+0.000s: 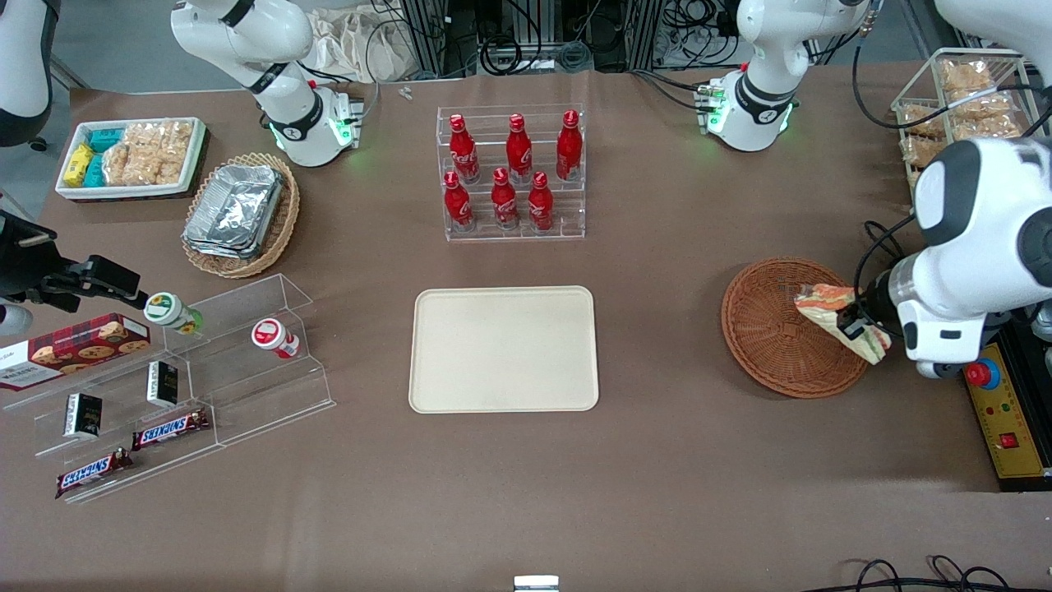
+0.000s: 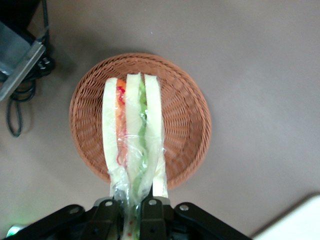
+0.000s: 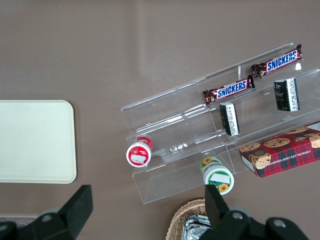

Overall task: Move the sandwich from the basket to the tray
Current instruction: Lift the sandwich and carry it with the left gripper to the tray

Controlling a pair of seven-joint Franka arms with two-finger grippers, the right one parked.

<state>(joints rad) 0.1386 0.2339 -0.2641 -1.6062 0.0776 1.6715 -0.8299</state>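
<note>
The sandwich [image 1: 834, 316] [image 2: 133, 135], a clear-wrapped wedge of white bread with orange, red and green filling, hangs in the air above the reddish-brown wicker basket [image 1: 772, 329] [image 2: 187, 115]. My left gripper [image 1: 856, 324] [image 2: 131, 212] is shut on the wrap at the wedge's end, over the basket's edge nearest the working arm's end of the table. The basket under it holds nothing else. The cream-beige tray [image 1: 503, 349] [image 3: 35, 141] lies flat in the middle of the table, toward the parked arm from the basket.
An acrylic rack of red cola bottles [image 1: 511, 174] stands farther from the front camera than the tray. A yellow control box with a red button [image 1: 1007, 419] sits beside the basket at the table's edge. Clear stepped shelves with snacks [image 1: 173, 386] lie toward the parked arm's end.
</note>
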